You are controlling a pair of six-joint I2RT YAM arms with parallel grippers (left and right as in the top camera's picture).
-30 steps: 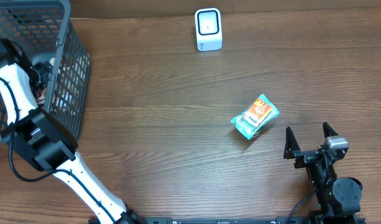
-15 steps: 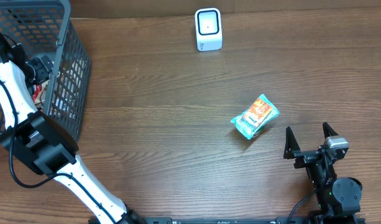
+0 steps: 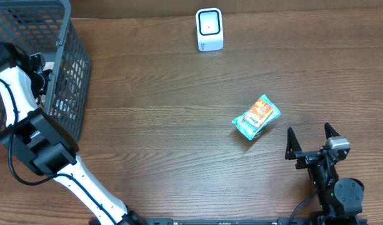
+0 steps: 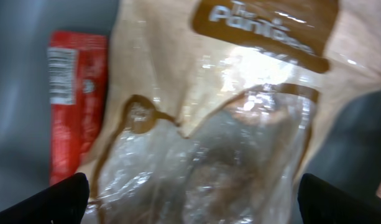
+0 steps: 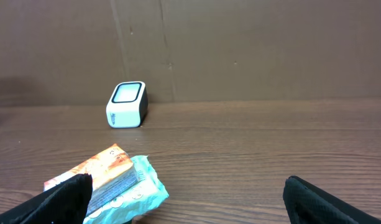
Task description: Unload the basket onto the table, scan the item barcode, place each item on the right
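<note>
Two arms, one scanner: has anything gone past it? (Desk)

Nothing that shows. From overhead, the white scanner point(image 3: 209, 29) stands alone at twelve o'clock on the counter point(image 3: 160, 125), with nothing in front of its window and nothing on its way there. I judge the job to be at an early stage. (Photographer)

Where is the item? (Desk)

A teal-and-orange snack packet point(image 3: 257, 116) lies flat toward four o'clock, well apart from the scanner and near the right arm point(image 3: 332, 178). More goods sit in the wire basket point(image 3: 75, 69) at ten o'clock. The left wrist view shows a beige bag point(image 4: 227, 124) with a clear window, and a red packet point(image 4: 75, 106) with a white printed label at its nine o'clock. I cannot tell which one is meant for scanning. (Photographer)

And the jaws? (Desk)

Both pairs are spread wide and empty. The left arm point(image 3: 15, 94) reaches down into the basket, with its jaws hanging over the beige bag. That view is too blurred to say whether they touch it. The right arm sits at five o'clock, with its jaws open toward the counter's far edge. (Photographer)

What is left? (Desk)

Probably everything: grip an item, find its barcode and hold it up to the scanner. (Photographer)

Setting? (Desk)

The counter is dark wood-grain, and a plain brown panel point(image 5: 240, 50) closes off its far edge at twelve o'clock. (Photographer)
</note>
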